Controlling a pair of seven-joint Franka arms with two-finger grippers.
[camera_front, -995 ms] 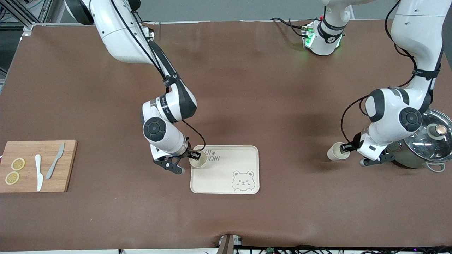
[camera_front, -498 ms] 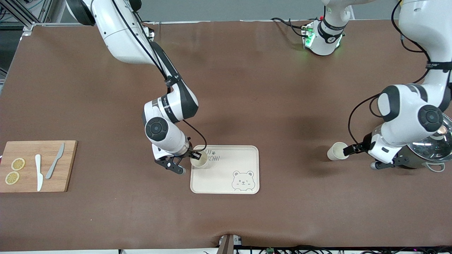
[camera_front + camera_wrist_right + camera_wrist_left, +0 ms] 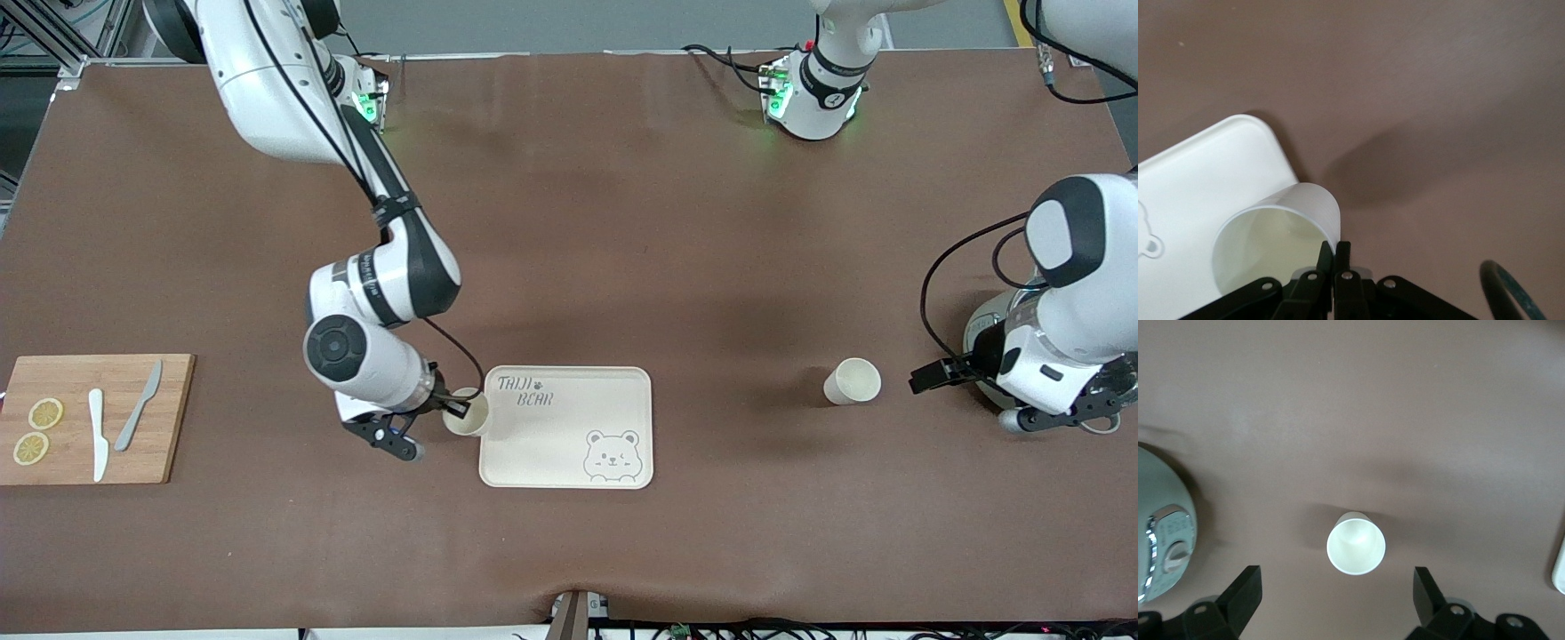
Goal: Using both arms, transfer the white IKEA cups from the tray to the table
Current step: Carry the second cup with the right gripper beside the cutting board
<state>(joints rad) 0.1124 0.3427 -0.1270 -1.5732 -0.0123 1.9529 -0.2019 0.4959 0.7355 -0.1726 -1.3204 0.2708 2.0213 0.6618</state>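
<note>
Item one: my right tool (image 3: 455,409), pinched on the rim of a white cup (image 3: 468,412), holds it over the tray (image 3: 569,444) edge at the right arm's end.

Item two: my left tool (image 3: 965,391) gapes wide, holding nothing; second cup (image 3: 852,381) stands upright on the worktop (image 3: 622,222), well below its fingertips, apart.

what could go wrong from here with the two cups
The right gripper pinches only the rim wall of its cup, held at the tray edge; such a thin grip might slip or tilt the cup, and carried low it could clip the tray's rim. The left gripper is open, raised high above and away from the other cup standing on the table; a careless descent could knock it over.
</note>
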